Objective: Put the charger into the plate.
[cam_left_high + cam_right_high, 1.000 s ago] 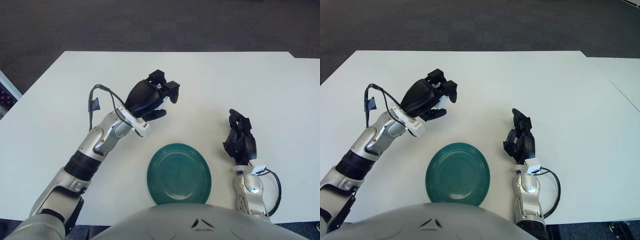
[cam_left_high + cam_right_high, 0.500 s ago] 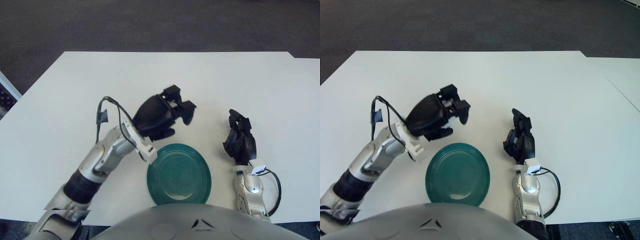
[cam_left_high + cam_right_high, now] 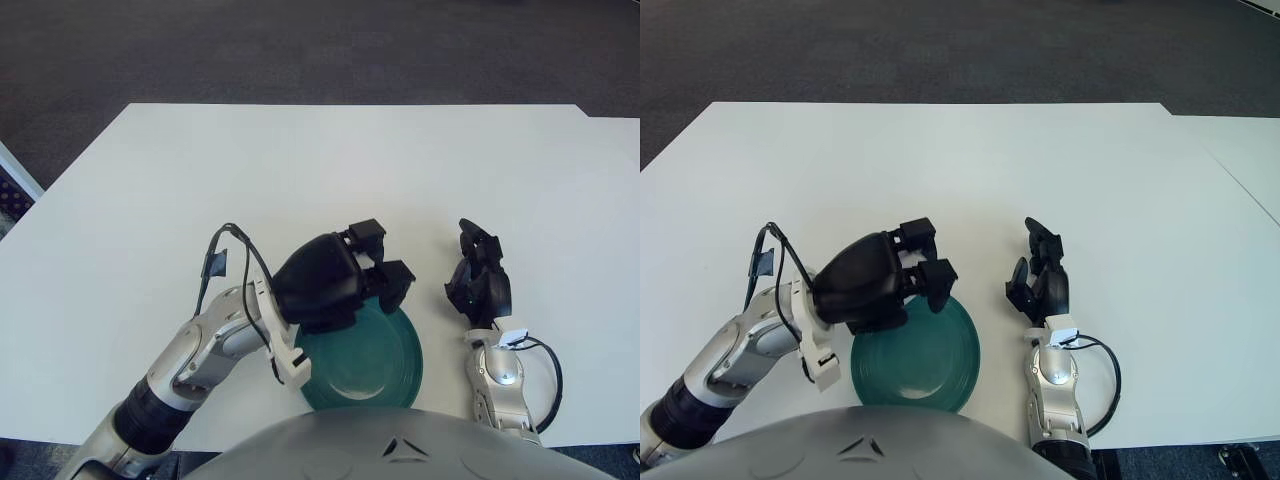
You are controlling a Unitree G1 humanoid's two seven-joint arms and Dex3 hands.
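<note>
A round dark green plate (image 3: 388, 352) lies on the white table (image 3: 300, 160) near its front edge. My left hand (image 3: 378, 274) hangs over the plate's left rim, its black fingers curled around the white charger (image 3: 907, 284). Only a sliver of the charger shows between the fingers; the rest is hidden by the hand. My right hand (image 3: 478, 282) shows to the right of the plate with its fingers relaxed and pointing away from me, holding nothing.
The table's far edge gives way to dark carpet (image 3: 320, 50). A second table's corner (image 3: 615, 125) shows at the far right. My torso (image 3: 380, 445) covers the table's front edge below the plate.
My left hand has carried the charger from the table's middle left toward me and to the right, ending over the plate's left rim. The right hand has not moved.
</note>
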